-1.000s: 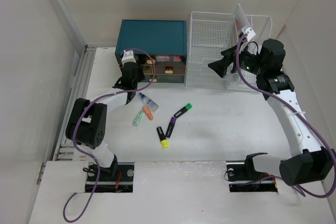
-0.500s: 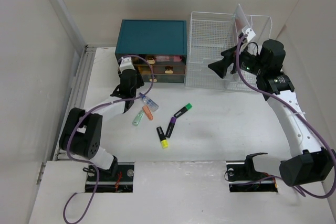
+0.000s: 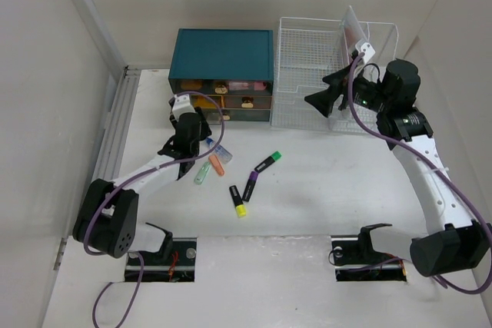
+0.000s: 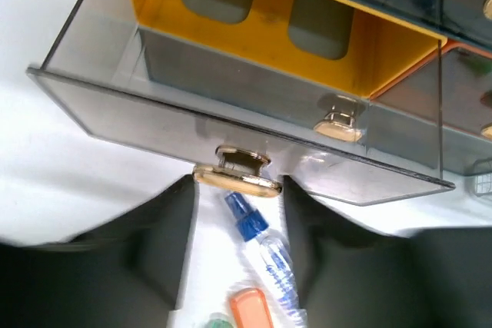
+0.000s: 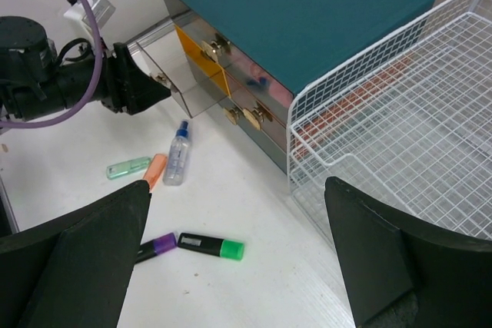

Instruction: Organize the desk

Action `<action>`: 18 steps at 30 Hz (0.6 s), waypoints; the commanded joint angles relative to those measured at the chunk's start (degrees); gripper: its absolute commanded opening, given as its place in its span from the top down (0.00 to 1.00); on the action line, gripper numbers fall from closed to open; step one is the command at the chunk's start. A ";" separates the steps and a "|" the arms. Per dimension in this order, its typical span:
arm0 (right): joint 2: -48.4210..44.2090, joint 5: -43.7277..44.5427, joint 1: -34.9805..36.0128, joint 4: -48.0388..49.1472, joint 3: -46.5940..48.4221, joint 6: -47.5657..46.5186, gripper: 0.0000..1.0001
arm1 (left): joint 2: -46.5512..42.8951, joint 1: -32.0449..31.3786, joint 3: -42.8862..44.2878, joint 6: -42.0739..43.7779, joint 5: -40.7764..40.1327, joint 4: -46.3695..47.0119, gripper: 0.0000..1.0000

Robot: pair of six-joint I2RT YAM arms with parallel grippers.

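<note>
Claws: left claw point(image 4: 237, 186) opening around the gold drawer handle point(image 4: 237, 180). The clear drawer point(image 4: 192, 113) beyond it stands pulled out of the teal drawer box point(image 3: 223, 53). Just beneath this claw you see a spray bottle point(image 4: 269, 255) and an orange marker point(image 4: 250, 309) lying on the white tabletop point(image 3: 323, 182). Right claw point(image 5: 238, 190) released, hovering above the tabletop, with the wire rack point(image 5: 400, 113) beneath it.
</note>
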 commanded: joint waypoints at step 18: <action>1.46 -11.43 5.10 -2.81 -1.54 -11.67 0.00 | -21.22 -4.81 2.32 -8.19 4.93 -13.19 0.02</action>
